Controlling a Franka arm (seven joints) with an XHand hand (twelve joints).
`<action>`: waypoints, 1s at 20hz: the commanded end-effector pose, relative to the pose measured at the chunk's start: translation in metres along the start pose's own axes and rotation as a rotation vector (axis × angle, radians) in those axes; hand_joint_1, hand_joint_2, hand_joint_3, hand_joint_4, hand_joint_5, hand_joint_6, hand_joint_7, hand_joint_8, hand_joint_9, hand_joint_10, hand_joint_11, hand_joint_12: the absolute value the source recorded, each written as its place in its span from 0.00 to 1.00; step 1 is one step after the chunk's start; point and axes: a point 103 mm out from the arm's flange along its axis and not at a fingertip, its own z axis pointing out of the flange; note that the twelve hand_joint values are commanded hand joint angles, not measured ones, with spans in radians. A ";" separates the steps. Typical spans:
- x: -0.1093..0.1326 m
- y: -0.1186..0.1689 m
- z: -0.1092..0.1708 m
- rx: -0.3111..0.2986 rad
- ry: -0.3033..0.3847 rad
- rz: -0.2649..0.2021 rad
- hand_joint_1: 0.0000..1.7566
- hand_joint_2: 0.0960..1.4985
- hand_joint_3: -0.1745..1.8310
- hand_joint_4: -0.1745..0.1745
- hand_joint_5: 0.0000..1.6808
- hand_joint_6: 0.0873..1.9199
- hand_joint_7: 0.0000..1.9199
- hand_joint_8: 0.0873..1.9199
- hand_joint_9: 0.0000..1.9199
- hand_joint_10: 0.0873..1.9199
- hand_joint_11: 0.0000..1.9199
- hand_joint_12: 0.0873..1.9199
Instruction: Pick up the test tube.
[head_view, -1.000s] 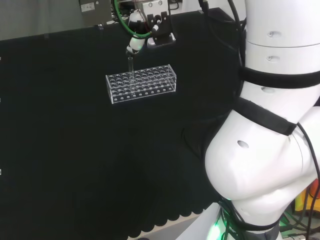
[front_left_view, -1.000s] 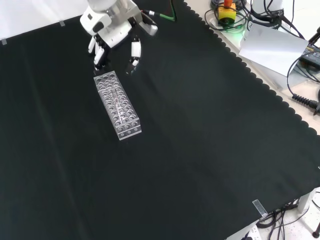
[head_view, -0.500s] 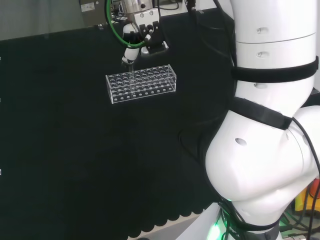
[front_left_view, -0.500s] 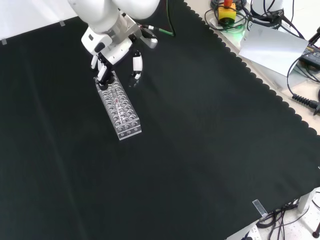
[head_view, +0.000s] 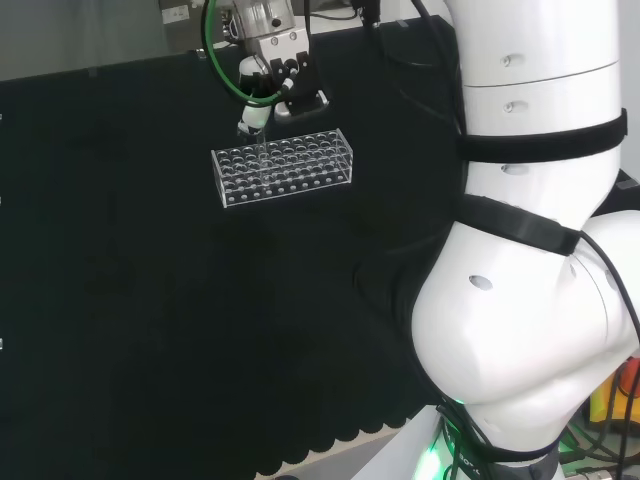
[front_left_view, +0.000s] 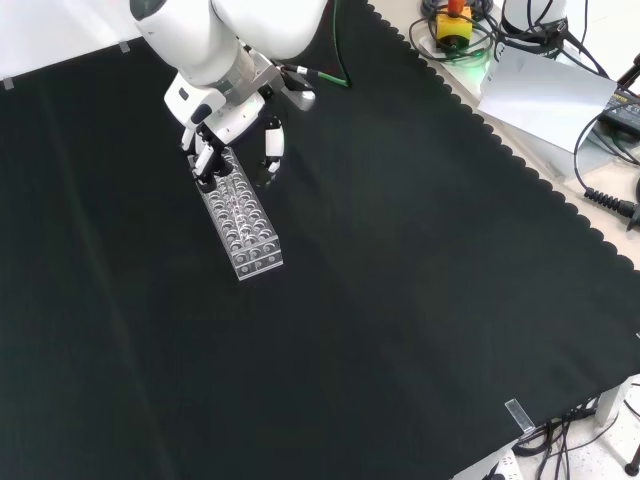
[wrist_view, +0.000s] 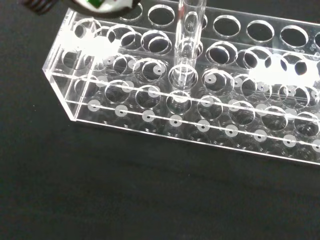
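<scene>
Black cloth (front_left_view: 400, 300) covers most of the bench. White arm links (head_view: 530, 250) take up the right of the head view & hide the cloth behind them; in the front view the arm (front_left_view: 230, 25) comes in from the top and is cut off at the edge.

Clear plastic test tube rack (front_left_view: 238, 222) lies on the cloth, long side running away from the front cam; in the head view the rack (head_view: 283, 167) sits far centre-left. Wrist view has the rack (wrist_view: 190, 110) close up, its far right end cut off.

Hand (front_left_view: 225, 125) is over the rack's far end in the front view; in the head view the hand (head_view: 268, 85) is just above the rack's back edge. Fingers are curled in on sth thin, but the contact itself is hard to make out in either wide view. Another finger (front_left_view: 270, 150) hangs apart, beside the rack.

Test tube (wrist_view: 189, 37) stands upright in a hole near the rack's middle rows, wrist view, its top cut off by the frame edge. It's barely visible in the head view, can't pick it out in the front view.

Vs 1 s ago: hand has come lower & closer over the rack; then the tube hung above the rack in the head view, now its lower end is in among the holes
</scene>
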 end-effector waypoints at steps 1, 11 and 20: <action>0.006 0.007 0.009 0.014 -0.041 0.008 0.50 0.41 0.38 0.17 0.34 0.36 0.54 0.37 0.51 0.38 0.30 0.71; 0.002 0.012 0.017 0.024 0.012 0.023 0.52 0.41 0.39 0.18 0.40 0.38 0.60 0.35 0.55 0.35 0.33 0.69; 0.003 0.020 0.022 0.021 0.118 0.056 0.54 0.40 0.40 0.14 0.43 0.38 0.65 0.34 0.59 0.33 0.35 0.68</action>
